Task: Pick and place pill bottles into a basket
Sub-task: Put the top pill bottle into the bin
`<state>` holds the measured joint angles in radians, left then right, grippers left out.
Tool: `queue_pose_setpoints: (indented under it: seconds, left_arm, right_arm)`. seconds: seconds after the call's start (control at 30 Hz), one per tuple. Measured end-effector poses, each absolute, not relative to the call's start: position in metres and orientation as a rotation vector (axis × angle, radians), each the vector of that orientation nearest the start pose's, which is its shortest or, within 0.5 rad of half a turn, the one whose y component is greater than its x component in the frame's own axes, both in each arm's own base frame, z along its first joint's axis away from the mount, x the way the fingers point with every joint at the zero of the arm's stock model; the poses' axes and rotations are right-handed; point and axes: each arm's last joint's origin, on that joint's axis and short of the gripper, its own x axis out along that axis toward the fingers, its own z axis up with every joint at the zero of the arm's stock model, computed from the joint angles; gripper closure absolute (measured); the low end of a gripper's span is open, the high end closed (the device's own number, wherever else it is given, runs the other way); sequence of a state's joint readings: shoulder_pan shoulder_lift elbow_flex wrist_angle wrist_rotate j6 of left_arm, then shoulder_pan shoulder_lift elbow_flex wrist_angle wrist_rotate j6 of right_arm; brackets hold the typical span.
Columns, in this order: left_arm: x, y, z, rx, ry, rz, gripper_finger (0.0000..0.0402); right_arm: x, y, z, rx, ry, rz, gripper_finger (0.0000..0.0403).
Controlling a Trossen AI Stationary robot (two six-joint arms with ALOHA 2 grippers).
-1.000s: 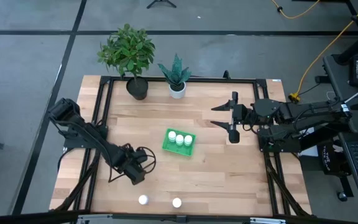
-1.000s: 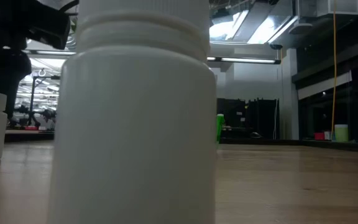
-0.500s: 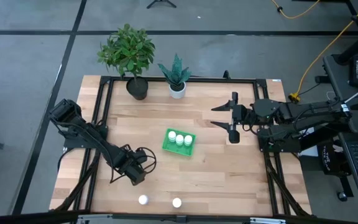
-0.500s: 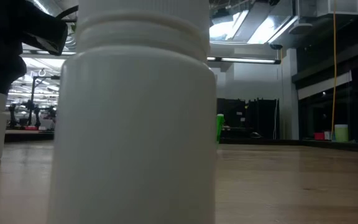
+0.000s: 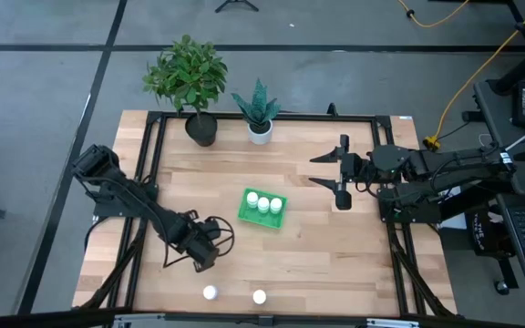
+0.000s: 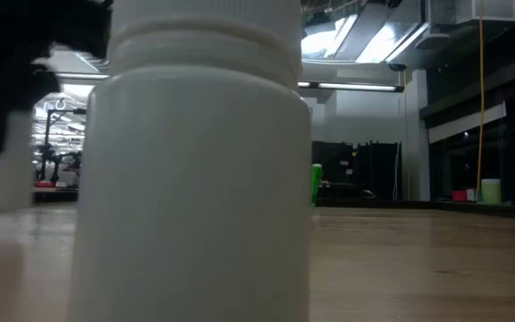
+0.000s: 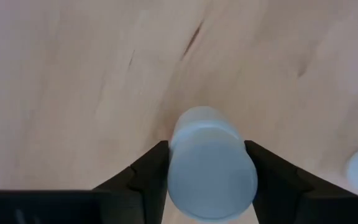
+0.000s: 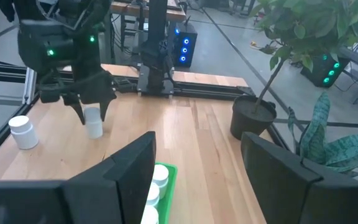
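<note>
High view. Your green basket [image 5: 262, 209] sits mid-table and holds three pill bottles [image 5: 263, 204] in a row; the rest of it shows bare green. Two loose bottles [image 5: 210, 293] stand near the front edge, well apart from each other. Your left gripper [image 5: 205, 251] is down at the table between the basket and those two; the arm hides what it grips from here. Your right gripper [image 5: 328, 170] hangs over the right side of the table, fingers spread wide, nothing between them. Two potted plants [image 5: 188, 75] stand at the back edge.

Low view. One bottle [image 6: 195, 161] fills most of the frame, standing upright on the wood just before the lens. A dark arm mass covers the upper left corner; you cannot tell its fingers from here.

Left wrist view. Your left fingers [image 7: 143, 176] are pinched on either side of a white-capped bottle [image 7: 210, 163], seen cap-on. Another cap shows at the frame edge.

Right wrist view. Across the table the left gripper [image 8: 92, 110] clamps a bottle [image 8: 93, 122] upright just off the wood, with a loose bottle [image 8: 22, 132] near it. The basket's edge [image 8: 169, 176], bottles inside, shows between the right arm's own spread fingers [image 8: 129, 173].
</note>
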<state>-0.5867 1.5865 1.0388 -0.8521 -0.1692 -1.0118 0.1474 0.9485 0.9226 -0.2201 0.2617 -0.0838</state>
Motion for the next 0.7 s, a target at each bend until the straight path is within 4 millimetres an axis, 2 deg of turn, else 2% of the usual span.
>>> queue_pose_setpoints:
  seconds: [0.13,0.33,0.7]
  left_arm:
    - [0.257,-0.141,0.222,-0.272,1.249,0.263,0.0231]
    - [0.285,-0.11,0.252,-0.201,1.188,0.201,0.0231]
    - [0.31,-0.05,0.259,-0.156,1.142,0.169,0.0231]
  right_arm:
    - [0.204,0.023,0.348,-0.131,0.247,-0.104,0.0164]
    - [0.204,0.023,0.348,-0.131,0.248,-0.104,0.0164]
    - [0.203,0.023,0.343,-0.118,0.298,-0.105,0.0164]
